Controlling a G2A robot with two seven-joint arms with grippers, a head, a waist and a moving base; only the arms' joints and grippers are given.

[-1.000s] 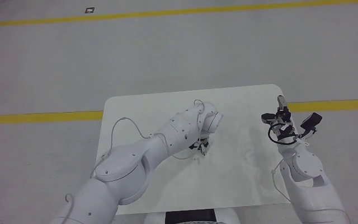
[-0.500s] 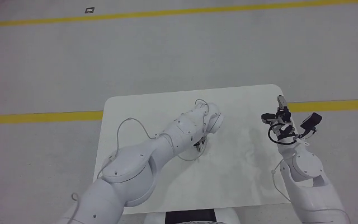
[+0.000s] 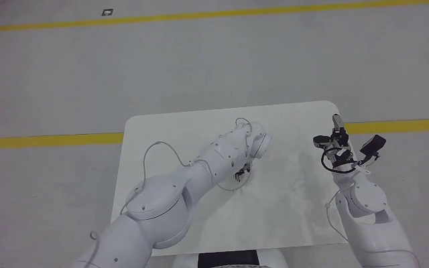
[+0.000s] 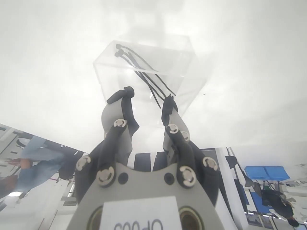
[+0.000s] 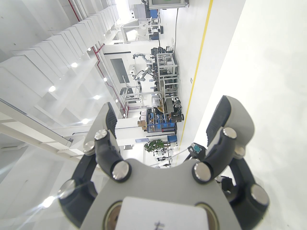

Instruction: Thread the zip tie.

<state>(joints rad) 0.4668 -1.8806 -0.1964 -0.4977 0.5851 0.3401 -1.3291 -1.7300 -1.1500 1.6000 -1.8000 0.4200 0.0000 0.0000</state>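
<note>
Left arm is edging slightly rightward over the tabletop (image 3: 167,134). Its left pincer (image 4: 148,96) is hanging spread just over a clear box (image 4: 110,78) holding black zip ties (image 4: 144,74). Likely step: picking one tie, which is calling for a descent and a single-strand pinch. Right pincer (image 5: 165,111) is waiting spread and empty. The ties are overlapping, making single strands hard to separate.

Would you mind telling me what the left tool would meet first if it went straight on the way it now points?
Probably the clear box, which lies straight ahead of the open left tool; the black zip ties lie inside it. Whether the wall or the ties come first is unclear.
</note>
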